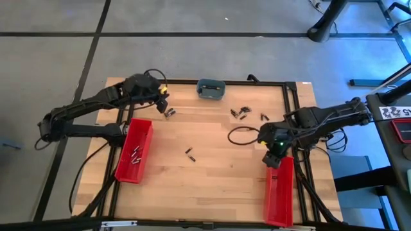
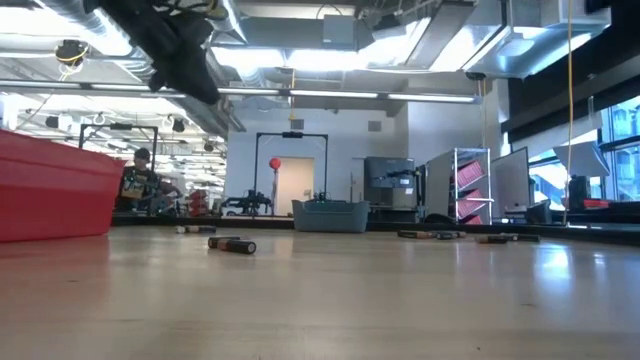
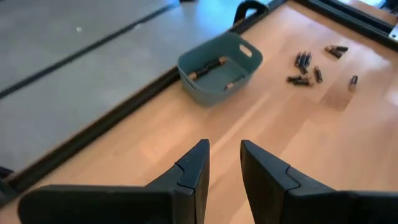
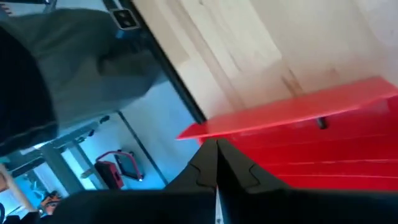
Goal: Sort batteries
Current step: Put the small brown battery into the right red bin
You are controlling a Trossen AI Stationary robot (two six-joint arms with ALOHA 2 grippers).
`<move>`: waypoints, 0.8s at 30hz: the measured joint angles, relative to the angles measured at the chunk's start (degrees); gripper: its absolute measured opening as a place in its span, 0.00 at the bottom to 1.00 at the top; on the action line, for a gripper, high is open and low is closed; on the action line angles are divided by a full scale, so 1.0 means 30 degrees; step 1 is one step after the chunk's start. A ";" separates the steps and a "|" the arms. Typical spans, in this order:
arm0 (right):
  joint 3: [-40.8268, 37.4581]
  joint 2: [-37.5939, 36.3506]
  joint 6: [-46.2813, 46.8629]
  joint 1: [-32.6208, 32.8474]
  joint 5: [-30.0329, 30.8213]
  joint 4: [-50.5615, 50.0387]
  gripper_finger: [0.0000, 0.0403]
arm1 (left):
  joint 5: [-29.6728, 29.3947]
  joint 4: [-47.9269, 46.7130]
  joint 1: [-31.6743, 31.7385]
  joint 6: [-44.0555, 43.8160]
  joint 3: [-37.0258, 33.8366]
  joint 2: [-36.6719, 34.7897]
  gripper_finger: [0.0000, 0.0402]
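The left gripper [image 1: 166, 102] hangs above the far left part of the table [image 1: 212, 173], its fingers [image 3: 193, 171] parted by a narrow gap with nothing between them. Ahead of it sits the grey-blue dish [image 3: 219, 67], with two batteries [image 3: 205, 67] lying inside. Past the dish, farther out from this gripper, a loose cluster of batteries [image 3: 303, 62] lies on the wood. A couple more [image 1: 170, 112] lie just beside the gripper in the high view, and the left red bin [image 1: 135, 149] just behind it holds several batteries [image 1: 135, 155].

The right gripper [image 1: 275, 149] is closed tight with nothing in it, poised over the far end of the right red bin [image 1: 279, 189]; its fingers [image 4: 214, 165] meet right above the bin's rim (one small dark battery [image 4: 321, 123] shows inside).

Two batteries lie close together mid-table, between the two grippers and well apart from both.
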 joint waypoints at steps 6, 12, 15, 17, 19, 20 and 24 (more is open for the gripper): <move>-0.3117 -0.1044 -0.3677 -0.0373 0.0901 0.0583 0.00 | 0.0003 0.2128 0.0685 0.1785 0.0000 -0.0048 0.20; -0.5154 -0.0769 -1.2021 -0.0939 0.2547 0.0170 0.00 | 0.0002 0.4144 0.1061 0.6987 0.0022 0.0098 0.20; -0.5683 -0.0773 -1.4923 -0.1606 0.5200 -0.1901 0.00 | -0.0007 0.3717 0.1154 0.8134 0.0022 0.0299 0.20; -0.5918 -0.1028 -1.5672 -0.2448 0.7569 -0.2229 0.00 | -0.0009 0.3158 0.1145 0.7930 0.0022 0.0430 0.20; -0.6254 -0.1522 -1.5918 -0.3831 0.8601 -0.1915 0.00 | -0.0007 0.2760 0.1110 0.7273 0.0022 0.0638 0.20; -0.6531 -0.1824 -1.5992 -0.4660 0.8401 -0.1372 0.00 | -0.0014 0.2513 0.1103 0.6881 0.0022 0.0766 0.20; -0.8558 -0.2599 -1.6059 -0.8275 0.4597 0.1176 0.00 | -0.0182 0.1981 0.1113 0.5769 0.0022 0.1652 0.20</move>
